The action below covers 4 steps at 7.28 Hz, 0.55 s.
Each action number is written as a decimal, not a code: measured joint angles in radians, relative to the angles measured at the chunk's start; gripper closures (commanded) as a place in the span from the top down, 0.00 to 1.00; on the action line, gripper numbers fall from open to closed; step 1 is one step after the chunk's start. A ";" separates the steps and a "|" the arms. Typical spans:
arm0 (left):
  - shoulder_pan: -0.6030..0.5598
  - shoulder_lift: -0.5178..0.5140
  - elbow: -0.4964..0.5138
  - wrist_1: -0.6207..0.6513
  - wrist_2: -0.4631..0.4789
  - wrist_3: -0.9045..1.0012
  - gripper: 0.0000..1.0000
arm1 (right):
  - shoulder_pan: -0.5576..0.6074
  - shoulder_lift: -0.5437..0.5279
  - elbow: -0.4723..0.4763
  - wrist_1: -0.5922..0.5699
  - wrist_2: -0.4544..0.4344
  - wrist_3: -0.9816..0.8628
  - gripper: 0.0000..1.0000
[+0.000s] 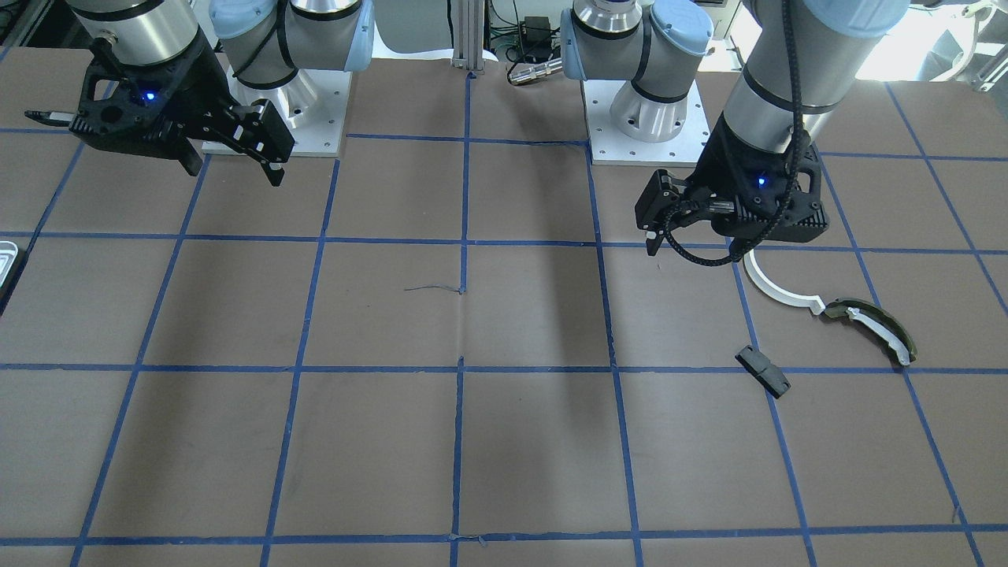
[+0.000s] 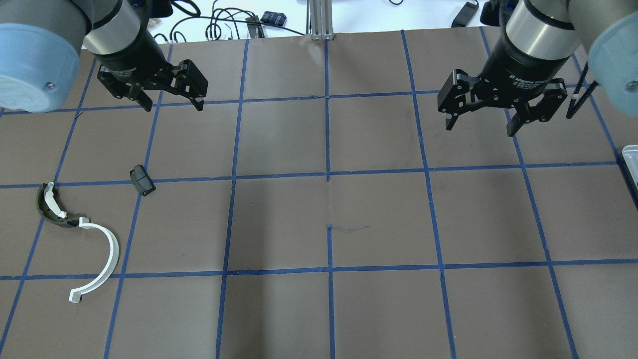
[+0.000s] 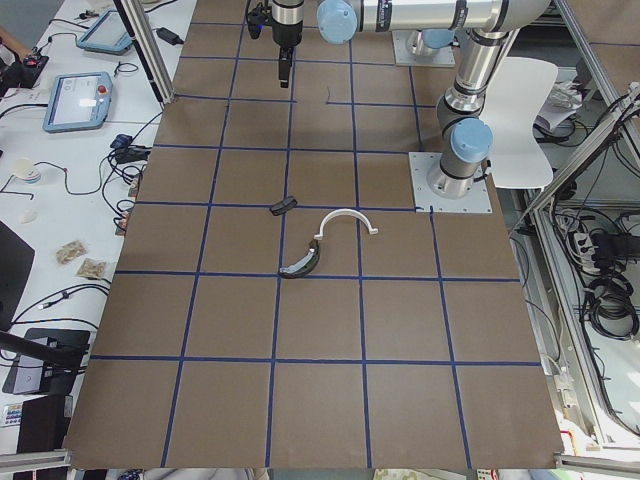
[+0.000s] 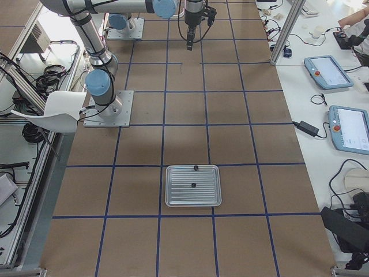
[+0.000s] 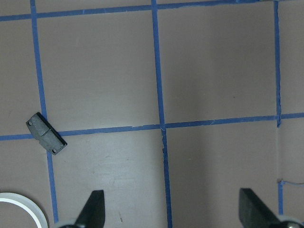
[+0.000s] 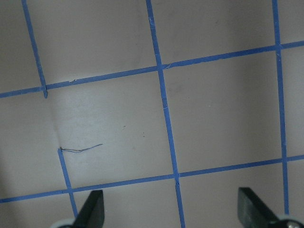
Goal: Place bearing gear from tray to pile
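The pile lies on the robot's left side of the table: a thin white half-ring (image 2: 102, 259), a dark olive curved piece with a white strip (image 2: 52, 207) and a small black block (image 2: 142, 180). My left gripper (image 2: 172, 99) is open and empty, beyond the block and above the table. In its wrist view the block (image 5: 46, 133) lies at the left. My right gripper (image 2: 481, 124) is open and empty over bare table. Only the tray's edge (image 2: 630, 162) shows at the far right. In the exterior right view the tray (image 4: 173, 196) holds two small dark parts (image 4: 192, 185), too small to identify.
The brown table top carries a blue tape grid. The arm bases (image 1: 646, 118) stand at the robot's edge. A short loose thread (image 2: 349, 228) lies near the table's middle. Cables and tablets sit beyond the table's far edge.
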 measured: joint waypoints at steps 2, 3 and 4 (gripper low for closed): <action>0.001 0.000 -0.003 -0.003 0.005 -0.007 1.00 | 0.001 0.000 0.001 0.001 -0.004 0.000 1.00; 0.004 0.003 -0.004 -0.008 0.010 -0.008 1.00 | 0.001 0.001 0.001 0.002 -0.005 0.000 1.00; 0.009 0.013 -0.006 -0.018 0.014 -0.009 1.00 | 0.001 0.001 0.001 0.005 -0.008 0.000 1.00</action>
